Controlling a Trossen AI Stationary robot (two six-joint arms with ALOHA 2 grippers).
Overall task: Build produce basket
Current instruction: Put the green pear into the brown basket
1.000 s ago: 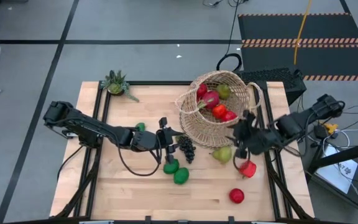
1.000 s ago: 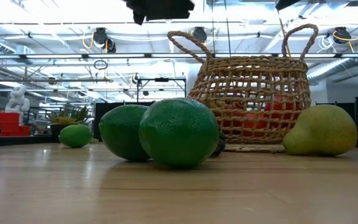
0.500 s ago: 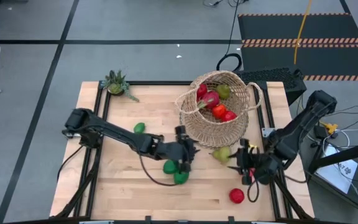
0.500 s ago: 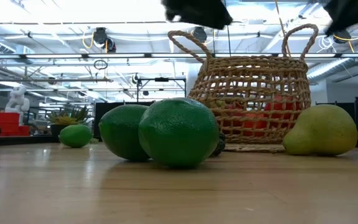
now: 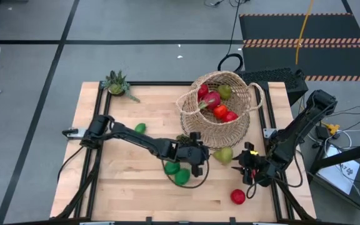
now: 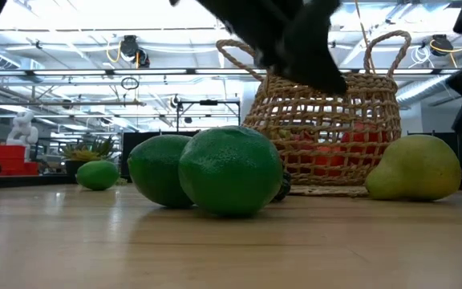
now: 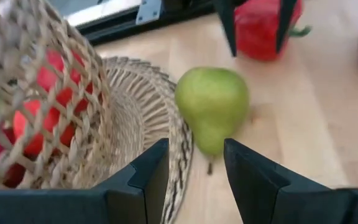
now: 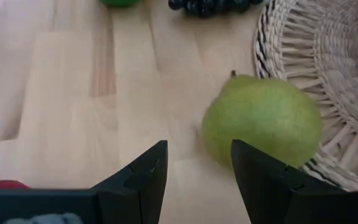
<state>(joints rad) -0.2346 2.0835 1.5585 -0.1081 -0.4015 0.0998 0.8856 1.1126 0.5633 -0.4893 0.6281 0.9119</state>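
The woven basket [image 5: 220, 106] stands on the table's far right with red, pink and green produce inside. A green pear [image 5: 224, 154] lies on the wood just near of it. My left gripper [image 5: 206, 159] hangs open to the pear's left, and the pear [image 7: 213, 109] shows beyond its fingers. My right gripper [image 5: 239, 164] hangs open to the pear's right, with the pear showing beyond its fingers [image 8: 197, 165]. A red pepper [image 7: 263, 28] lies behind the right gripper's fingers. Two limes [image 5: 176, 172] lie beside the left arm. Dark grapes [image 8: 216, 5] are mostly hidden under it.
A red apple [image 5: 237, 197] lies near the front edge at the right. A single lime [image 5: 140, 128] lies at mid left. A spiky potted plant [image 5: 117, 83] stands at the far left corner. Bare wood spreads across the near left.
My left gripper has reached toward the table's right edge and sunk, passing over the grapes to the pear's left side. My right gripper has come down and toward the near edge, and now covers the red pepper in the high view. No produce has moved.
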